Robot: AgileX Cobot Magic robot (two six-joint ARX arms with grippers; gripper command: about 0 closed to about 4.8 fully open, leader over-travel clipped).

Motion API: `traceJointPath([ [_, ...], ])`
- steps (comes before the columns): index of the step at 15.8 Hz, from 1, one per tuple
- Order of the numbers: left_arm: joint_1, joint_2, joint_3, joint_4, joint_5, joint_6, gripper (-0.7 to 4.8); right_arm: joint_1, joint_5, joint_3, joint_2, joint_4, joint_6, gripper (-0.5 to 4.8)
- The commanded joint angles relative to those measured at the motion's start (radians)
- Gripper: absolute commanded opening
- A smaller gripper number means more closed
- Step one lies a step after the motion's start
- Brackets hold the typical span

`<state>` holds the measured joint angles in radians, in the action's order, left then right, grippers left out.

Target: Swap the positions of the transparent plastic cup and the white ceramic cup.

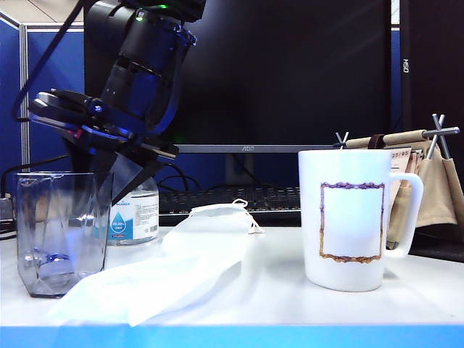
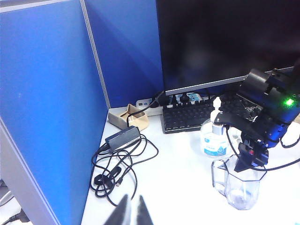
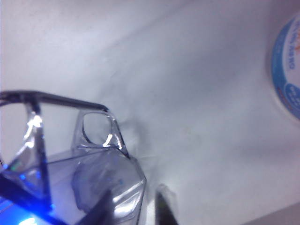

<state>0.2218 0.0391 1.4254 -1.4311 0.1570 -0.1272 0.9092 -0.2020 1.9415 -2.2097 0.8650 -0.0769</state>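
Observation:
The transparent plastic cup (image 1: 58, 232) stands on the white desk at the left of the exterior view, and the white ceramic cup (image 1: 351, 217) at the right, handle to the right. My right gripper (image 1: 122, 180) reaches across to the clear cup (image 2: 241, 187) from above and behind. In the right wrist view its fingers (image 3: 161, 206) straddle the cup's wall (image 3: 126, 187), one inside and one outside, with a gap beside the outer finger: the right gripper (image 3: 133, 199) is open. My left gripper (image 2: 132, 211) hangs shut above bare desk, apart from both cups.
A clear pump bottle (image 1: 134, 214) with a blue label stands just behind the clear cup. A white face mask (image 1: 181, 268) lies between the cups. Keyboard (image 1: 232, 199) and monitor (image 1: 275, 72) sit behind. Cables (image 2: 117, 164) lie by the blue partition (image 2: 47, 117). A cloth rack (image 1: 428, 174) stands far right.

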Motion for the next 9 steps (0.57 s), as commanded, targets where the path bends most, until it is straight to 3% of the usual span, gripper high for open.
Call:
traceJointPath([
  [1, -0.001, 0.002, 0.002, -0.003, -0.005, -0.003, 0.24, 0.003, 0.001, 0.007, 0.006, -0.041, 0.008, 1.22],
  [4, -0.001, 0.002, 0.002, -0.003, -0.004, -0.004, 0.24, 0.003, 0.002, 0.025, 0.006, -0.084, 0.058, 1.63],
  [9, -0.001, 0.002, 0.002, -0.003, -0.004, -0.042, 0.24, 0.001, 0.002, 0.111, 0.006, -0.018, 0.045, 1.63],
])
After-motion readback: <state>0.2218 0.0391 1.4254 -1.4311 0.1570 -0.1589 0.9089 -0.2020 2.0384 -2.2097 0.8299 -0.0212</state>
